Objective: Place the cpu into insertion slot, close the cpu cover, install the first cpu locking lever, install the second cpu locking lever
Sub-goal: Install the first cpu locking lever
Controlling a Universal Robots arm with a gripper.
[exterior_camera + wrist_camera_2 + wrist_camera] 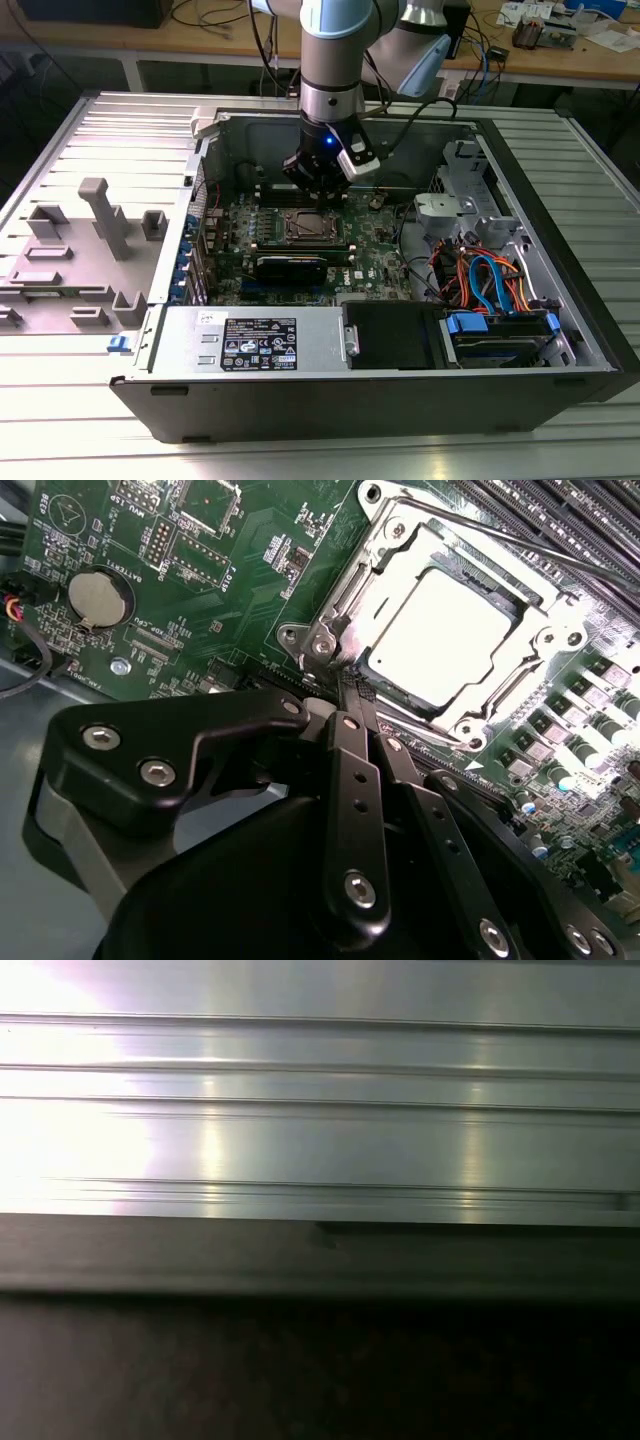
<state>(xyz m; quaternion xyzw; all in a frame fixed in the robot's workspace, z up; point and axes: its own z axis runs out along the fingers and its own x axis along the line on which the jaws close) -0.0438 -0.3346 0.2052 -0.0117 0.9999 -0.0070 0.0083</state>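
Observation:
In the second wrist view the cpu [440, 630] lies flat in the insertion slot [330, 605] on the green motherboard [250, 560], its silver top showing through the window of the cpu cover [545, 640], which is down over it. Two thin locking levers run along two sides of the slot. My gripper [348, 688] is shut, its black fingers [350, 780] pressed together with their tips at a corner of the slot's metal frame. In the exterior view my gripper [318, 190] hangs inside the open computer case just behind the slot [305, 226].
Long black memory slots [560, 510] run beside the socket, and a coin battery [100, 600] sits on the board. The case [400, 395] holds a power supply [255, 340], a drive bay with blue and orange cables [485, 285], and steep metal walls. Grey holders [105, 215] stand on the exterior view's left.

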